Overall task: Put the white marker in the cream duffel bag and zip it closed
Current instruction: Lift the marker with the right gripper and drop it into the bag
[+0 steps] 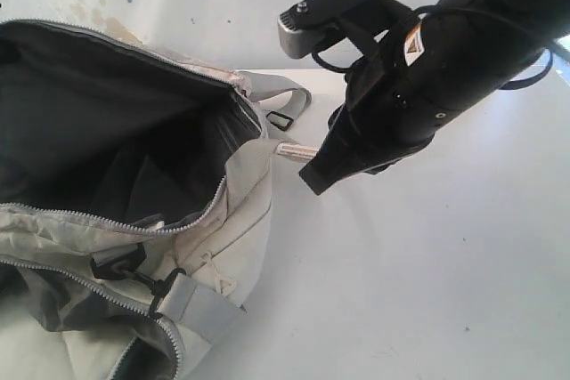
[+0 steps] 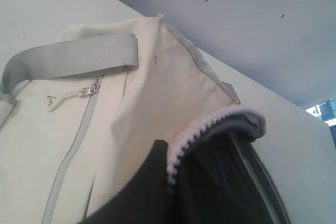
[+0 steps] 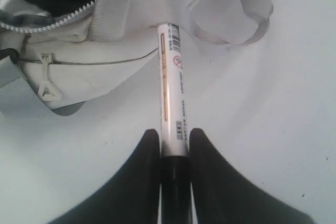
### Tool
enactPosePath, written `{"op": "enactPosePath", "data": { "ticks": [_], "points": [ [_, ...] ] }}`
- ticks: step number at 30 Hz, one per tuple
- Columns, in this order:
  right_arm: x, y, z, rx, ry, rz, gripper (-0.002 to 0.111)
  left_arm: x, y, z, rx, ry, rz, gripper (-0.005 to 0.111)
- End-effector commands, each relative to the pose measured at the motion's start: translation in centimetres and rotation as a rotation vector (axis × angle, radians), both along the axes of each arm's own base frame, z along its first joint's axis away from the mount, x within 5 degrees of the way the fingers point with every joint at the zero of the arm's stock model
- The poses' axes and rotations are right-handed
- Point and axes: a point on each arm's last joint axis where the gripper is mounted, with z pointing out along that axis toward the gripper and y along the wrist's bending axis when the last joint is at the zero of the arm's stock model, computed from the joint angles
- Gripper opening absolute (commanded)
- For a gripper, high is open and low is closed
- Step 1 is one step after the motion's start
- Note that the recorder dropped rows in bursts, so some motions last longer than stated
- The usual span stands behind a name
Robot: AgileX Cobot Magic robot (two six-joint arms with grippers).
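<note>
On the flat white table [image 1: 427, 264], we find the soft cream fabric duffel bag [image 1: 240, 220] at nine o'clock; the slim white marker [image 1: 290, 149], between the black right gripper's [image 1: 313, 168] jaws, is just beside its three o'clock end.

The bag [image 1: 245, 220] is smudged cream, with dark grey lining [image 1: 107, 122] and grey straps [image 2: 73, 59]; the marker [image 3: 171, 87] is white with black print, an orange stripe and black cap [image 3: 175, 182]; right gripper [image 3: 175, 142] black; table [image 1: 427, 291] white, dark-speckled

Bright, washed-out bluish light; faint soft shadows, slight blur.
</note>
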Motion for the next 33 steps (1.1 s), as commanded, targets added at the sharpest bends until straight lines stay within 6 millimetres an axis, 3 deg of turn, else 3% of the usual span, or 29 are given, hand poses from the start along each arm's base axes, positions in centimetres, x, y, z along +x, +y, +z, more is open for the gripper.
{"op": "enactPosePath", "data": {
  "ticks": [1, 6, 11, 18, 28, 33],
  "points": [
    [-0.9, -0.9, 1.2, 0.026, -0.001, -0.047, 0.0, 0.0, 0.3, 0.3, -0.01, -0.011, 0.022, 0.0],
    [-1.8, -2.3, 1.9, -0.055, -0.011, -0.045, 0.0, 0.0, 0.3, 0.3, -0.01, -0.011, 0.022, 0.0],
    [-1.9, -2.4, 1.8, -0.068, 0.005, -0.045, 0.0, 0.0, 0.3, 0.3, -0.01, -0.011, 0.022, 0.0],
    [-0.4, -0.8, 3.0, 0.151, -0.149, -0.087, 0.0, 0.0, 0.3, 0.3, -0.01, -0.011, 0.022, 0.0],
    [2.6, 4.9, -2.5, 0.333, 0.026, 0.047, 0.0, 0.0, 0.3, 0.3, -0.01, -0.011, 0.022, 0.0],
    [4.9, 6.3, -4.5, 0.434, -0.008, -0.059, 0.0, 0.0, 0.3, 0.3, -0.011, -0.01, 0.021, 0.0]
  ]
}}
